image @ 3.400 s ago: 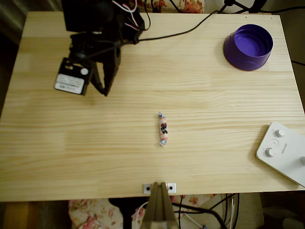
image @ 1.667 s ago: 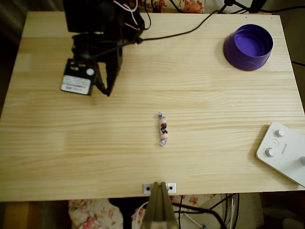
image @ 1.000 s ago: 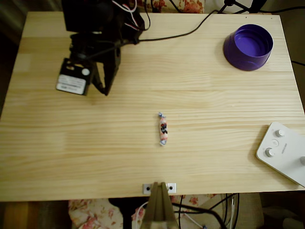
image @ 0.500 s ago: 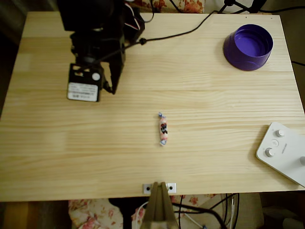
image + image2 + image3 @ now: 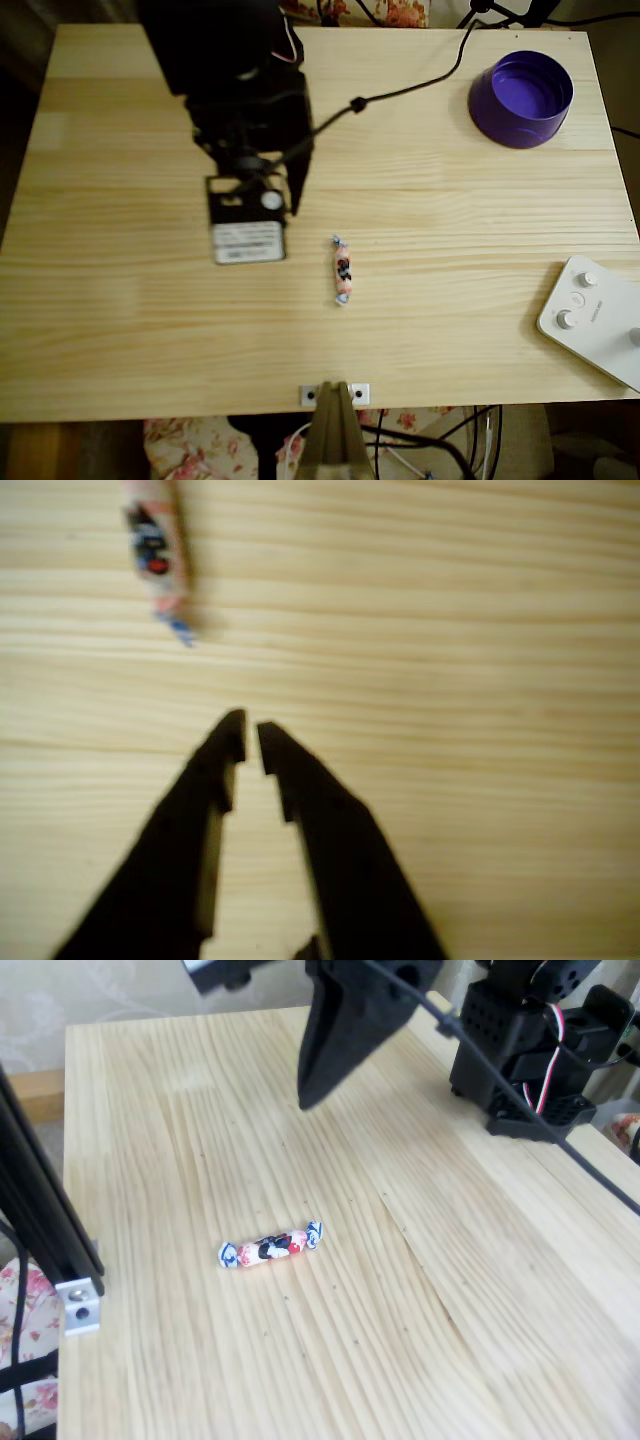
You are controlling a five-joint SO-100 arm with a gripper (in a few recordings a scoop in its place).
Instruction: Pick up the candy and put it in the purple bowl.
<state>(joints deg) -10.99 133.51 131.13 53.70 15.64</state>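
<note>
Pale pine planks with fine lengthwise grain form the tabletop (image 5: 420, 330), and a white plastic box with round knobs (image 5: 596, 318) sits at its near right corner in the overhead view. Mid-table lies the candy (image 5: 342, 270), a small elongated sweet in a pinkish-white wrapper with dark markings and twisted bluish ends, its long axis running near-to-far. Just left and beyond it hovers the black angular hand (image 5: 250, 742), jaws nearly closed, empty. Far right stands the round, straight-sided purple plastic bowl (image 5: 521, 98).
</note>
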